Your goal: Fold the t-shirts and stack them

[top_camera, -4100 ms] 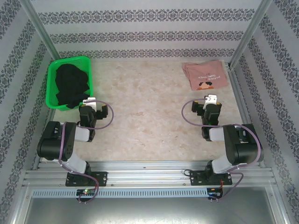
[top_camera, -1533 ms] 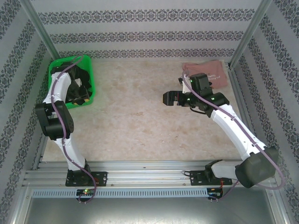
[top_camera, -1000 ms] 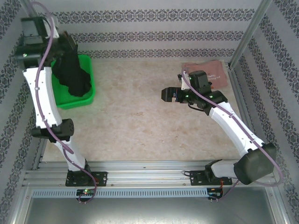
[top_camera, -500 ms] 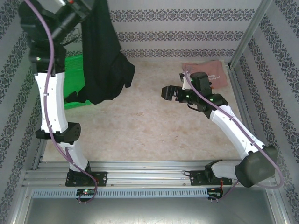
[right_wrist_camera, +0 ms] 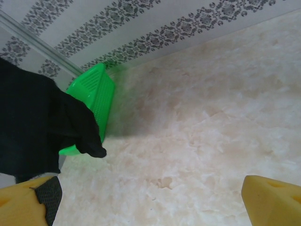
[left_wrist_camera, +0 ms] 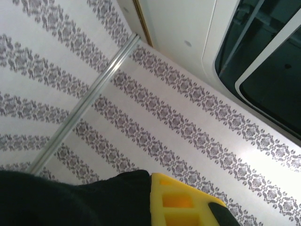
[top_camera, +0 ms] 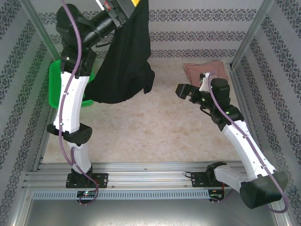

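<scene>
The black t-shirt (top_camera: 124, 66) hangs in the air over the back left of the table, bunched at the top in my left gripper (top_camera: 123, 6), which is raised high and shut on it. In the left wrist view the black cloth (left_wrist_camera: 70, 200) lies pressed against my yellow finger (left_wrist_camera: 183, 202). The pink t-shirt (top_camera: 207, 70) lies folded at the back right, partly behind my right arm. My right gripper (top_camera: 183, 91) hovers open above the table, facing the hanging shirt. Its view shows the black t-shirt (right_wrist_camera: 33, 122) at the left, beyond the gripper (right_wrist_camera: 150, 207), whose fingers hold nothing.
The green mesh basket (top_camera: 54, 80) stands at the back left, partly covered by the left arm and the hanging shirt; its wall (right_wrist_camera: 94, 94) also appears in the right wrist view. Bare marbled tabletop (top_camera: 150, 132) spreads across the middle and front. Patterned walls enclose three sides.
My left arm has carried the black t-shirt up out of the basket and rightward over the table. My right gripper has shifted a little to the left and stayed open.
</scene>
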